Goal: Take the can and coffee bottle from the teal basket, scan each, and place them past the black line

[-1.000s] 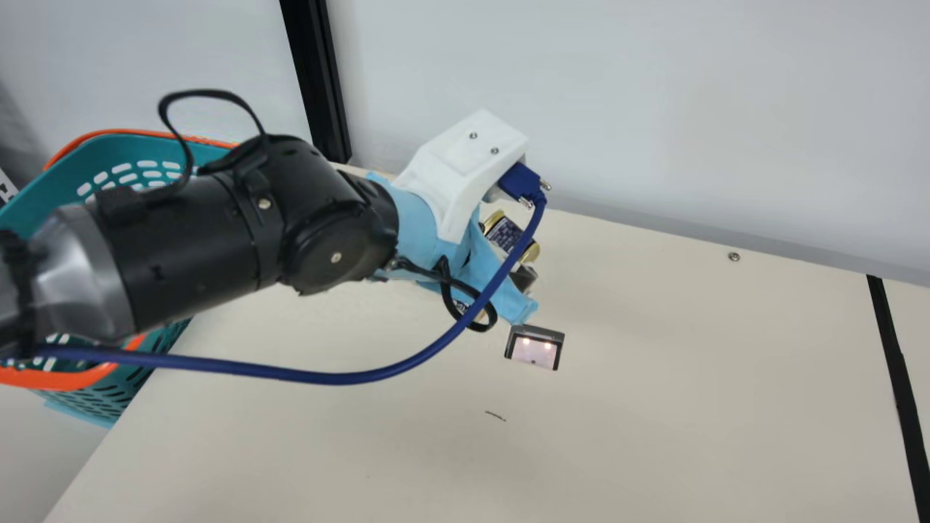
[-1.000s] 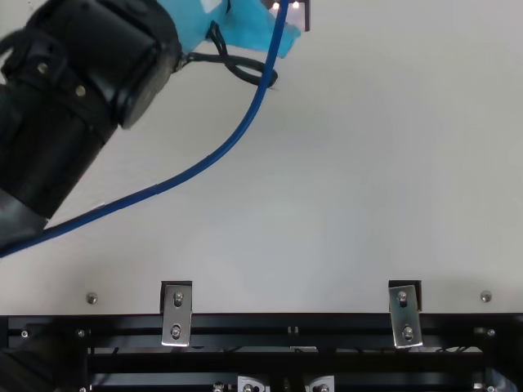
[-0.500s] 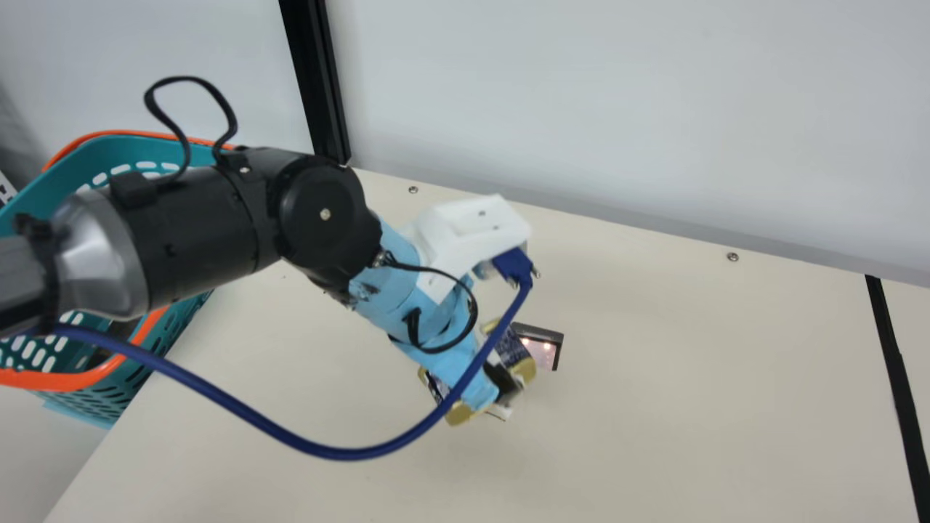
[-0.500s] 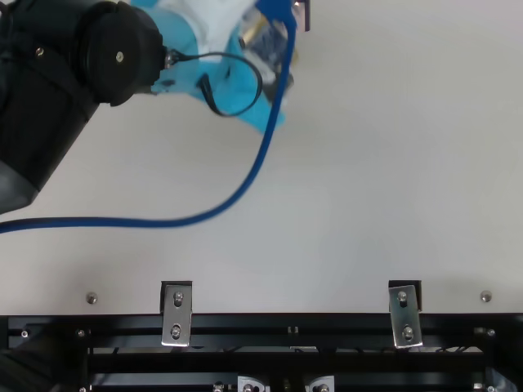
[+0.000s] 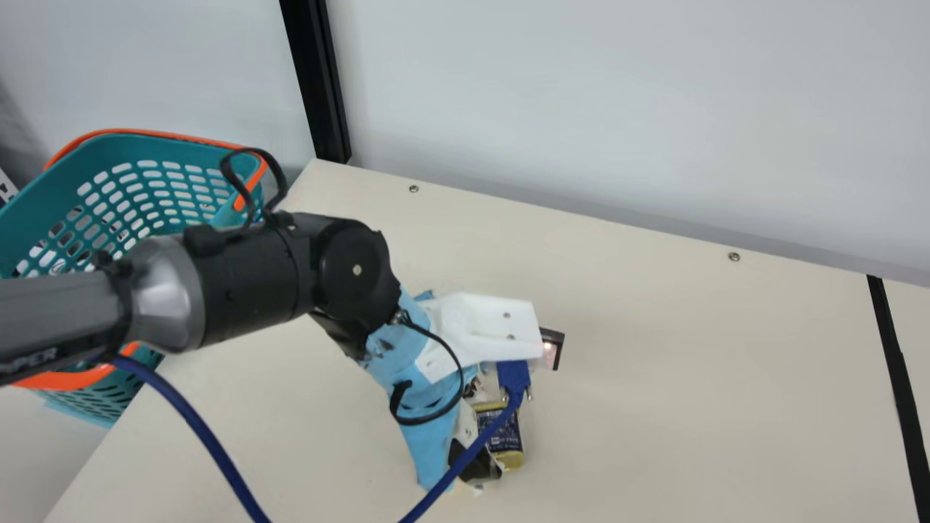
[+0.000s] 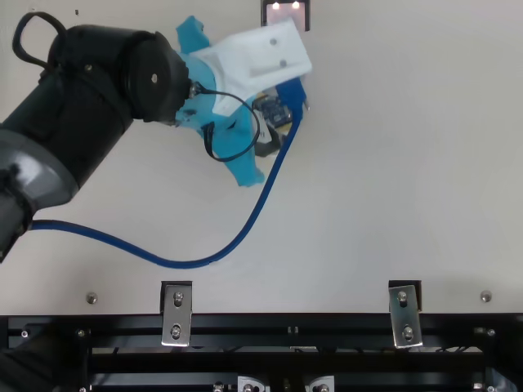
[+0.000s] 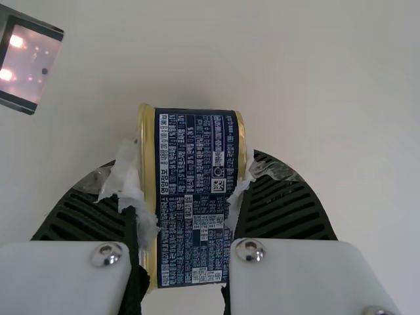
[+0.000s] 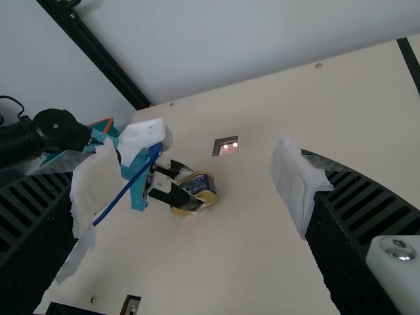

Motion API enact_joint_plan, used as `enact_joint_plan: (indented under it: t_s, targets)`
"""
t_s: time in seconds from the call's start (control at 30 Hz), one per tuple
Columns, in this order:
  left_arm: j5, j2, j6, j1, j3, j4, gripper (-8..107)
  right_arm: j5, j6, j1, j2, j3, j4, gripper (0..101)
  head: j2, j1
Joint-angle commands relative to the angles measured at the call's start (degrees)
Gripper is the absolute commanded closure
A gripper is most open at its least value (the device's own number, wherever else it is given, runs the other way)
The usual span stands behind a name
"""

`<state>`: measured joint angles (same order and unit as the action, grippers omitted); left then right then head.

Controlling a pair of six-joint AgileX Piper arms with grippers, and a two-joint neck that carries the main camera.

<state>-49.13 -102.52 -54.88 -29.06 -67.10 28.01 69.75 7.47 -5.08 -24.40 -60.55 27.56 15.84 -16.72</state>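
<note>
Main view: left gripper point(image 5: 481, 452) has the can point(image 5: 501, 432) above the cream table point(image 5: 654, 407), near the scanner point(image 5: 554, 349). Top view: can partly covered by blue cable. Left wrist view: ribbed fingers clamped on can from both sides. Right wrist view: right gripper point(image 8: 190, 189) apart, nothing gripped.

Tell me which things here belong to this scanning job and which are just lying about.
For the job:
- can, in the jaws of the left gripper
- lit scanner at the table

Not for the job, seemingly just fixtures:
- teal basket
- black line
- black post by the wall
- screw near the table's far edge
- metal bracket
</note>
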Motion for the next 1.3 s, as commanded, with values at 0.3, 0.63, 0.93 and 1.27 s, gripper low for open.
enact_joint_plan:
  t_s: [0.3,0.63,0.93,1.27]
  targets:
    - [-2.15,3.72,-3.7,3.53,0.68,3.03,9,0.0,0.0,0.0,0.0,0.0,0.0,0,-0.08,-0.01]
    - [-1.87,11.3,-5.17,13.37,1.91,13.26,9,-1.65,-1.9,1.37,-3.44,-0.7,0.31,0,-0.08,-0.01]
    - [4.35,15.68,-4.52,21.84,5.52,21.66,9,-7.67,-5.59,7.33,-14.16,-2.39,0.47,0,-0.08,-0.01]
    - [21.03,22.24,-10.19,25.32,14.05,32.17,9,-11.46,-14.24,12.72,-29.06,-6.3,4.47,0,-0.08,-0.01]
